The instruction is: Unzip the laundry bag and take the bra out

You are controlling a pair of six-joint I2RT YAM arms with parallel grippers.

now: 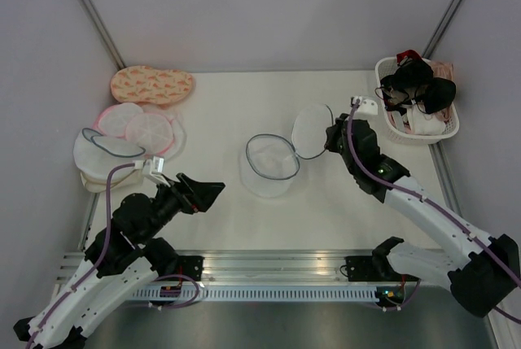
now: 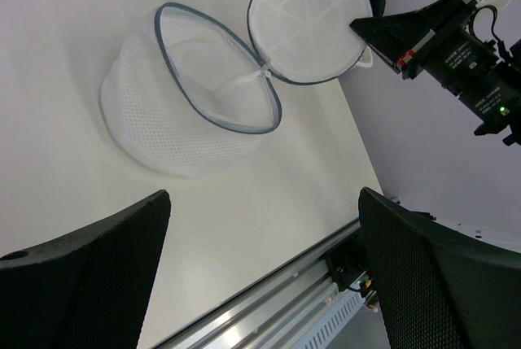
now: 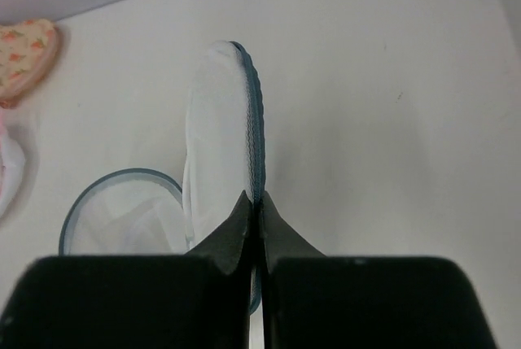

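- You are nearing the end: the laundry bag (image 1: 271, 160) is standing unzipped at mid-tabletop (image 1: 244, 97), apparently empty.
- Your right jaws are clamping its flipped-open lid (image 1: 312, 129); your left jaws are hanging spread nearby.
- The bra (image 1: 417, 76) is lying in the basket (image 1: 440, 139), far right; next, release the lid.

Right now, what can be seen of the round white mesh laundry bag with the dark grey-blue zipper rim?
The laundry bag is unzipped, in two round grey-blue-rimmed halves joined at one spot. Its deep white mesh half sits mouth-up on the white table near the middle, only white mesh showing inside. The flat lid half stands raised on edge, pinched at its rim by the shut right gripper.
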